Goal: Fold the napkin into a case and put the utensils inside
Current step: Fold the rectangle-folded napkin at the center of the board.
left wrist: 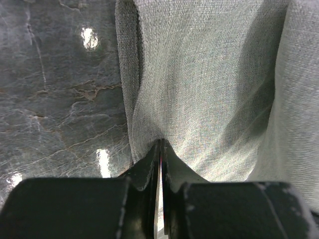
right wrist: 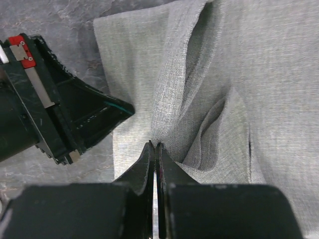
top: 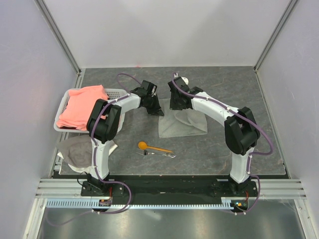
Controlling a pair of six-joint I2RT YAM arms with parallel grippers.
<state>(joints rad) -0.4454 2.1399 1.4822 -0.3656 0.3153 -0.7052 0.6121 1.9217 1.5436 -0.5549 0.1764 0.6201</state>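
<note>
The light grey napkin (top: 185, 125) lies rumpled on the dark table, partly folded over itself. My left gripper (top: 156, 108) is at its left edge, my right gripper (top: 178, 105) at its far edge beside it. In the left wrist view the jaws (left wrist: 160, 143) are shut, pinching the napkin (left wrist: 199, 89) at a raised fold. In the right wrist view the jaws (right wrist: 154, 145) are shut on a lifted ridge of the napkin (right wrist: 259, 74), with the left gripper's fingers (right wrist: 94, 112) close by. The orange spoon (top: 151, 147) and the metal fork (top: 160, 154) lie in front of the napkin.
A white basket (top: 117, 92) at the left holds a salmon-pink cloth (top: 82, 105). A whitish-grey rag (top: 75, 152) lies in front of it by the left arm's base. Walls close in the table on three sides.
</note>
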